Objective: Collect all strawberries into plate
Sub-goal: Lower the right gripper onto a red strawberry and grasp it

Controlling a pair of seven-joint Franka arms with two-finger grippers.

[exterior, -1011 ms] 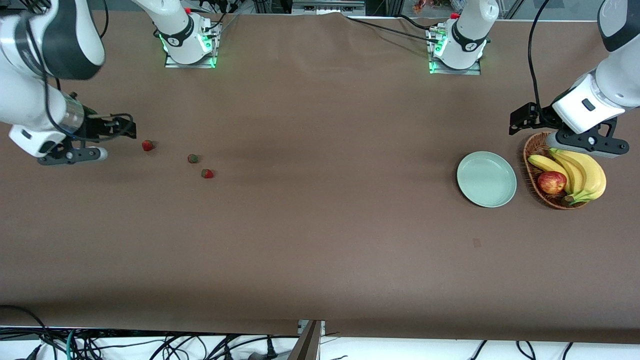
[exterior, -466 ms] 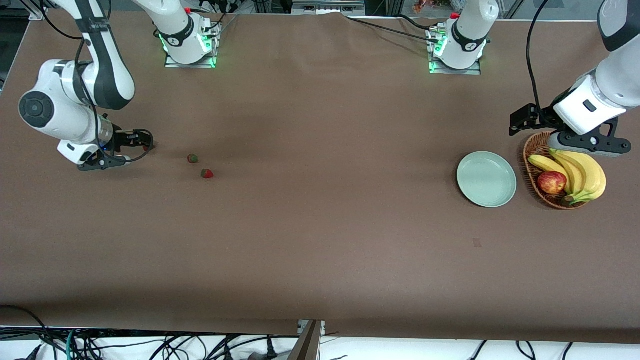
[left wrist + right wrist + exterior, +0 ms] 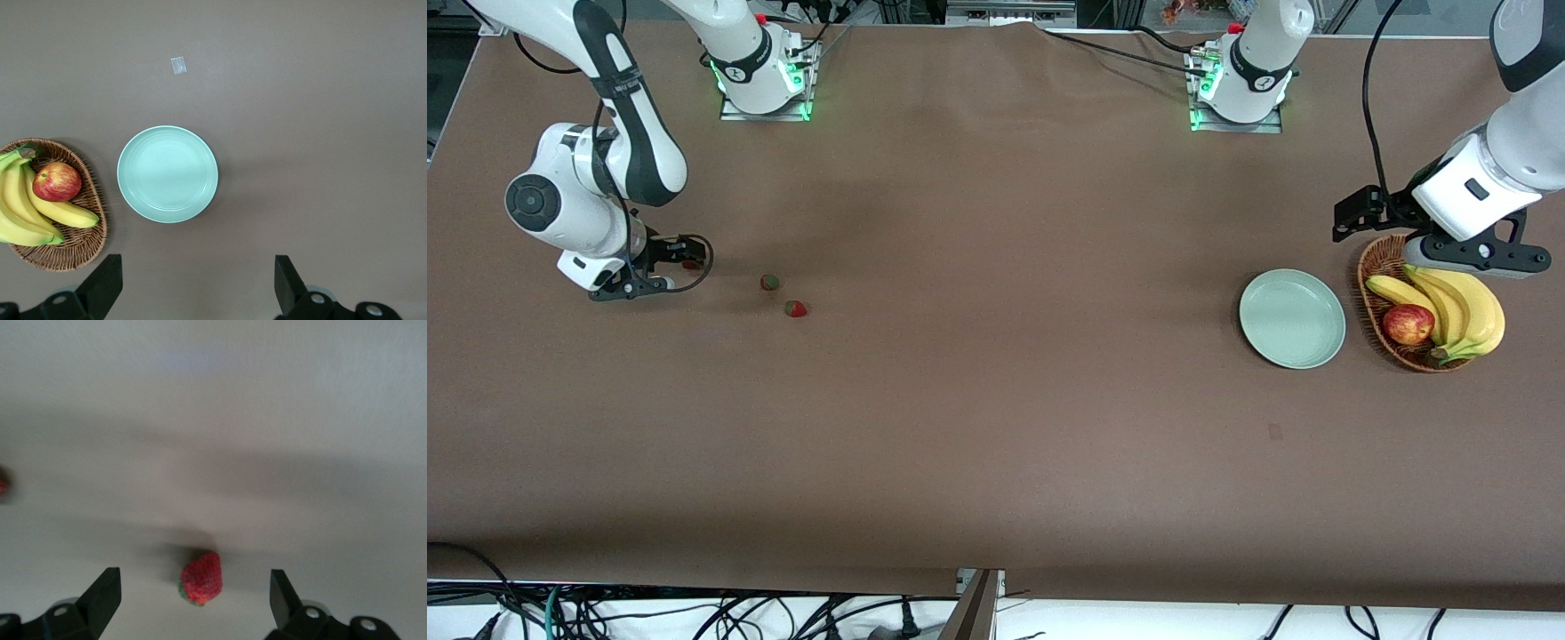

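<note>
Since a second ago the right arm has swung in and dropped its right claw (image 3: 660, 271) over the outermost small red strawberry with green top (image 3: 201, 578); that berry sits on the brown counter (image 3: 996, 400) between the spread, empty fingers, not yet gripped. Judgement: first pick is lined up, and closing on the berry comes next.

Count, strawberries: three. One under the right claw, two more (image 3: 770, 282) (image 3: 795, 308) lying close together on the counter just beside it, toward the left arm's end. None are in the round pale mint-green plate (image 3: 1292, 318), which sits well apart at the left arm's end, so the task has all three still to go.

Left claw (image 3: 1463, 256) hangs over the brown wicker basket (image 3: 1375, 267), fingers apart and empty, waiting.

Other items: one red-yellow apple (image 3: 1408, 324), one bunch of yellow bananas (image 3: 1463, 311), both in the basket beside the plate.
</note>
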